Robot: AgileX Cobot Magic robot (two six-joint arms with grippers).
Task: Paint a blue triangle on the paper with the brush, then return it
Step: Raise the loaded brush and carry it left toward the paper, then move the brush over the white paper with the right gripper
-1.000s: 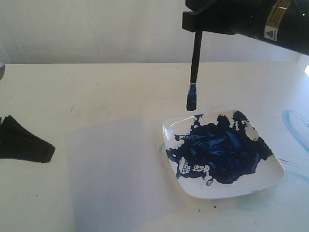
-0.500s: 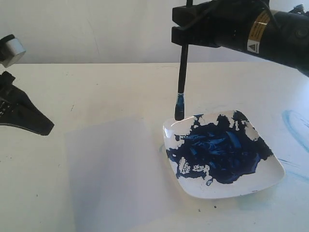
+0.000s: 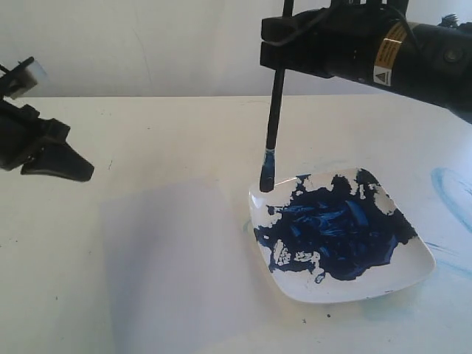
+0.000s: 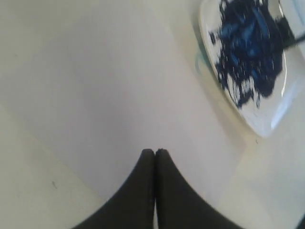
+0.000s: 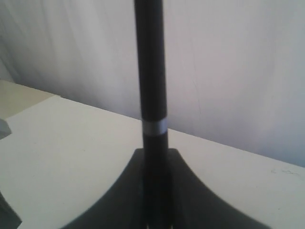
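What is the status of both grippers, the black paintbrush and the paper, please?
Right gripper shut on long thin black paintbrush, tip at rim of white plate. Left gripper shut, empty. Pale translucent paper sheet bare, no triangle. Path clear.

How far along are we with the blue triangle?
Done: the right end effector holds the brush, its tip stained blue. In hand: the tip hangs by the plate's rim on the paper side. Left: the paper is blank, so the whole triangle, then returning the brush.
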